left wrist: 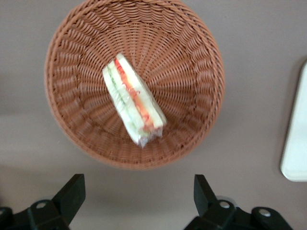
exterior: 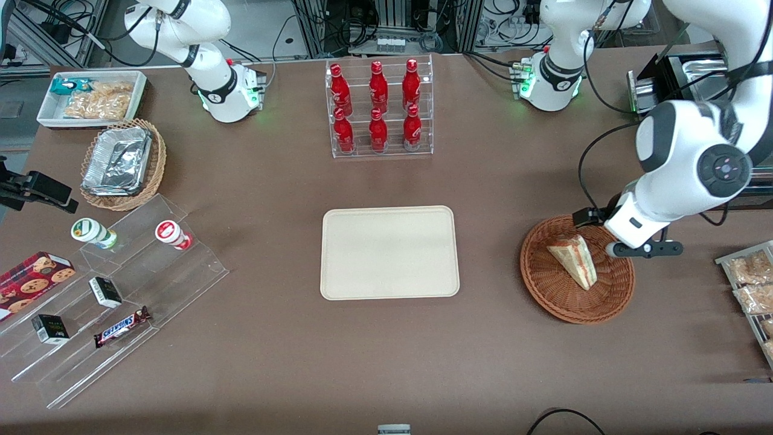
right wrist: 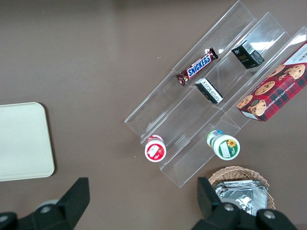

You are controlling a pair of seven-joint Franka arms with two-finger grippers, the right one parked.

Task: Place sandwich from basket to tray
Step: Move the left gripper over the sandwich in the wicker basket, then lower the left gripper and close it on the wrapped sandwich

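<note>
**Sandwich lying in basket, fingers spread wide above it**

Nearest the front camera, at the lower left of the front frame, a Snickers bar (exterior: 122, 327) and small dark boxes (exterior: 50, 328) are being displayed on a clear stepped stand (exterior: 115, 296), with a cookie box (exterior: 33, 276) at the left edge. Two small round-lidded cups (exterior: 93, 232) are standing on the stand's upper steps.

At the middle of the frame the tray (exterior: 389, 252) is lying flat on the brown bench (exterior: 386, 362), with nothing on it. Toward the working arm's end, at the right of the frame, the basket (exterior: 577, 270) is resting on the bench, well apart from the tray. The sandwich (exterior: 574, 260) is lying inside the basket, near its centre, its layered filling edge turned upward in the wrist view (left wrist: 134, 100).

The gripper (left wrist: 136, 201) is being held above the basket; in the front view it is plainly visible below the arm's wrist (exterior: 631, 232). Its fingers (left wrist: 72, 191) are standing wide apart and nothing is being held between them.

Farther up the frame, a tan basket with a foil container (exterior: 119, 160) is sitting at the left, a white bin of snacks (exterior: 92, 96) above it, and a clear rack of red bottles (exterior: 378, 106) at the upper centre.
</note>
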